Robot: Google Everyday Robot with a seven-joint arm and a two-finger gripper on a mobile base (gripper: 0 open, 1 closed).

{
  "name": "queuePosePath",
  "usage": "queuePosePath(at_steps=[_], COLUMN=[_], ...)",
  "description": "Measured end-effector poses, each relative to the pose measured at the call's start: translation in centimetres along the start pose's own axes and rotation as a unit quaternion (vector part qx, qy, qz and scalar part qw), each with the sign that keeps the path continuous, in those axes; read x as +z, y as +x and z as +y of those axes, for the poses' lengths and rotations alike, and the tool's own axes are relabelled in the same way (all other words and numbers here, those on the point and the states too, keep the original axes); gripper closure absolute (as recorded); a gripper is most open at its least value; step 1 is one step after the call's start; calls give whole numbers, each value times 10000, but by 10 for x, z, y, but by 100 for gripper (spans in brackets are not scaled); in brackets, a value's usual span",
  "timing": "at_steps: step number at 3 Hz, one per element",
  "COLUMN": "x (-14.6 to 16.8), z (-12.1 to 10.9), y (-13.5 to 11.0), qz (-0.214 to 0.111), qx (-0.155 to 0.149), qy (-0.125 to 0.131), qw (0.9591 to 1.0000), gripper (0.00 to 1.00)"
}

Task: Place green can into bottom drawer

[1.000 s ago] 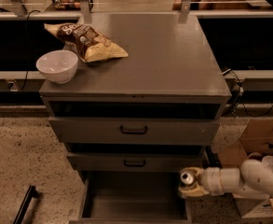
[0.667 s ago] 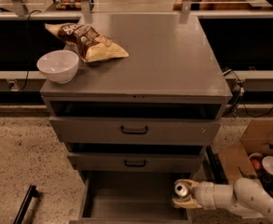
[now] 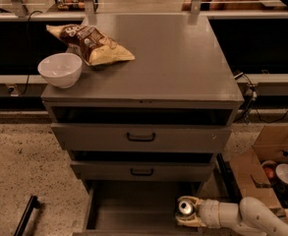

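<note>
Three drawers [image 3: 142,171], one can [image 3: 186,206], one claw [image 3: 184,214]

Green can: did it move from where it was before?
Yes. The green can, held in the gripper, has gone lower and a bit left, away from the middle drawer's handle, at the open bottom drawer's right side.

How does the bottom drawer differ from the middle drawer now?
The bottom drawer is pulled far out, floor showing; the middle drawer is barely out. The gripper holds the green can at the bottom drawer's right side; nothing reaches the middle drawer. Both are grey.
</note>
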State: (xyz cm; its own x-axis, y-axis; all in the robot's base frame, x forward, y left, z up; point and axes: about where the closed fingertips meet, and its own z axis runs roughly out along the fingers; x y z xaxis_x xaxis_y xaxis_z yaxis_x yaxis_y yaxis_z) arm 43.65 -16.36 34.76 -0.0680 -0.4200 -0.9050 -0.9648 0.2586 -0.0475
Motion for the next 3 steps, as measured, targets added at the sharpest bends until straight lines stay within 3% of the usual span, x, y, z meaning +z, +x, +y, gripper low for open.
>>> queuePosePath(at_steps=[1,2,3], x=[5,27,51], z=[-8,-31,-53], y=[-11,-2,18], qz=[-107,-53,277], qx=[-334,-737,-848], qy=[227,677,784], qw=[9991,9950,9929], gripper=[100,100,100])
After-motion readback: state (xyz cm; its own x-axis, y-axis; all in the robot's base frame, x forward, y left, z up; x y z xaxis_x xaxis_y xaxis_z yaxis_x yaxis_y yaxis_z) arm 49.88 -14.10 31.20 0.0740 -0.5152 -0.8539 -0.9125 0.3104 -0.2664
